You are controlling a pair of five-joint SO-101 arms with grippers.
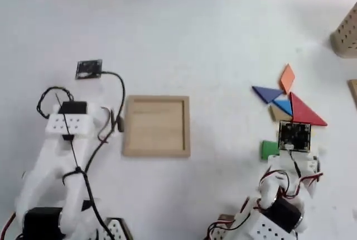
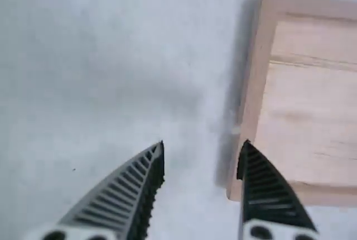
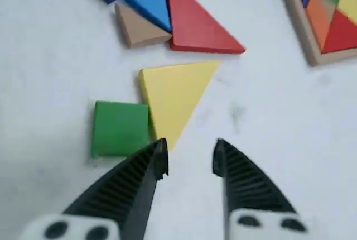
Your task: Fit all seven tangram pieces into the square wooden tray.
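Yellow triangle (image 3: 173, 97) lies just ahead of right pincer (image 3: 189, 159), jaws parted, empty; its narrow corner points at them. Green square (image 3: 120, 128) just beside it. Wooden tray (image 1: 156, 99) well apart, beside left pincer (image 2: 203, 159), also parted.

I see a tray (image 1: 127, 128) of pale bare wood with faint grain, a smooth matt white counter (image 1: 195, 39), a red triangle (image 3: 192, 25) and green square (image 3: 119, 128) painted matt, and ribbed plastic on the left claw (image 2: 203, 146) and right claw (image 3: 189, 145).
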